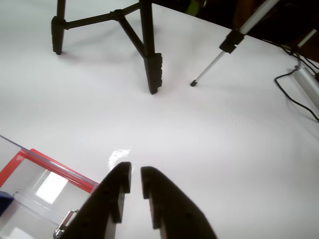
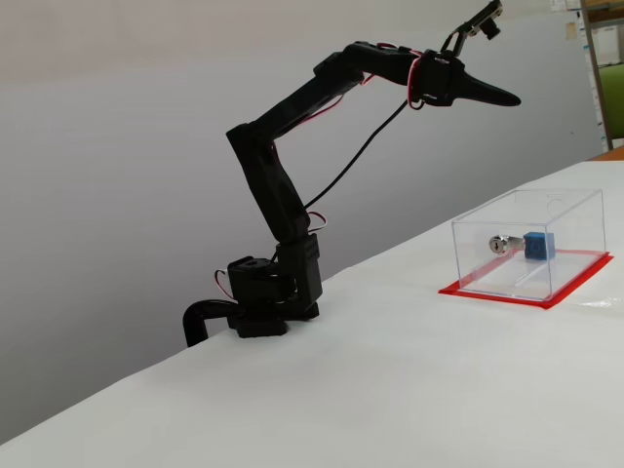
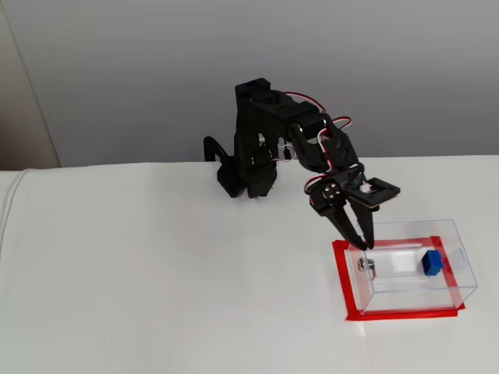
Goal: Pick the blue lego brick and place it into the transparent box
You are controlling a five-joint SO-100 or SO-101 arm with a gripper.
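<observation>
The blue lego brick lies inside the transparent box, which stands on a red base sheet. In another fixed view the brick sits at the right end of the box. In the wrist view only a blue corner of the brick shows at the left edge, behind the box wall. My gripper is raised high above the table, over the left end of the box in this view, empty, with its jaws nearly together. It also shows in the wrist view and in the other fixed view.
A small silver metal piece lies at the box's left end, also visible in a fixed view. In the wrist view a black tripod, a silver tripod leg and cables stand on the white table beyond the gripper.
</observation>
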